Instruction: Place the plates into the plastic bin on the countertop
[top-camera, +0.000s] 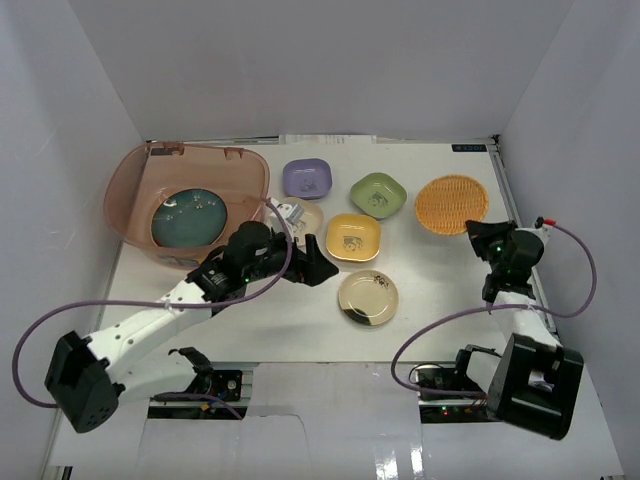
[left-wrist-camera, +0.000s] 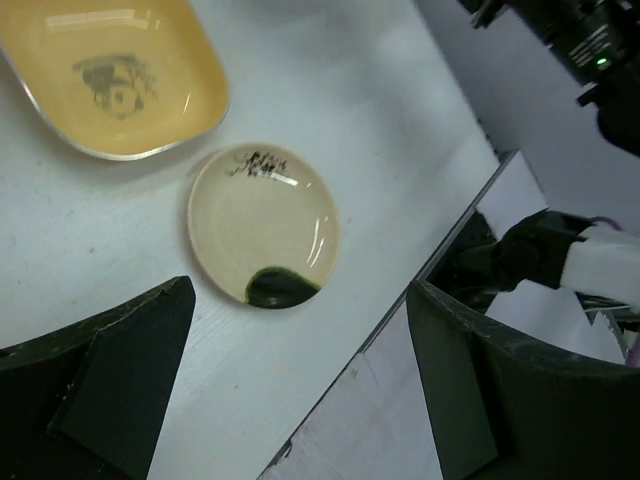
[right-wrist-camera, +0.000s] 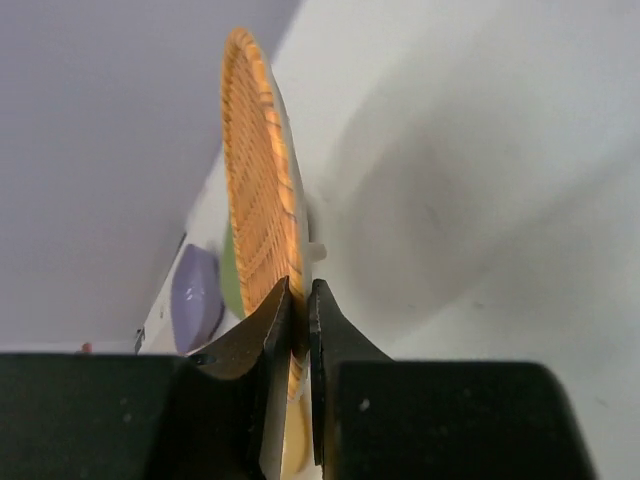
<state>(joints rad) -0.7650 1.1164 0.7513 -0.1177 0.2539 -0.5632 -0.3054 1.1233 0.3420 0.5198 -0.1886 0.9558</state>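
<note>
The plastic bin (top-camera: 140, 185) stands at the back left with a dark teal plate (top-camera: 187, 218) inside. On the countertop (top-camera: 440, 290) lie purple (top-camera: 307, 178), green (top-camera: 378, 194), yellow (top-camera: 353, 237) and gold (top-camera: 368, 297) plates. A cream plate (top-camera: 303, 213) is partly hidden behind my left arm. My left gripper (top-camera: 318, 268) hangs open above the table, just left of the gold plate (left-wrist-camera: 262, 225) and near the yellow plate (left-wrist-camera: 110, 75). My right gripper (top-camera: 478, 234) is shut on the near rim of the orange woven plate (top-camera: 452, 204), its fingers (right-wrist-camera: 275, 325) pinching that edge (right-wrist-camera: 258, 190).
White walls enclose the table on three sides. The table's front edge (left-wrist-camera: 440, 250) runs well clear of my left gripper (left-wrist-camera: 300, 400). A purple cable (top-camera: 280, 240) loops over the left arm. Purple (right-wrist-camera: 195, 295) and green plates lie to the left of the woven one.
</note>
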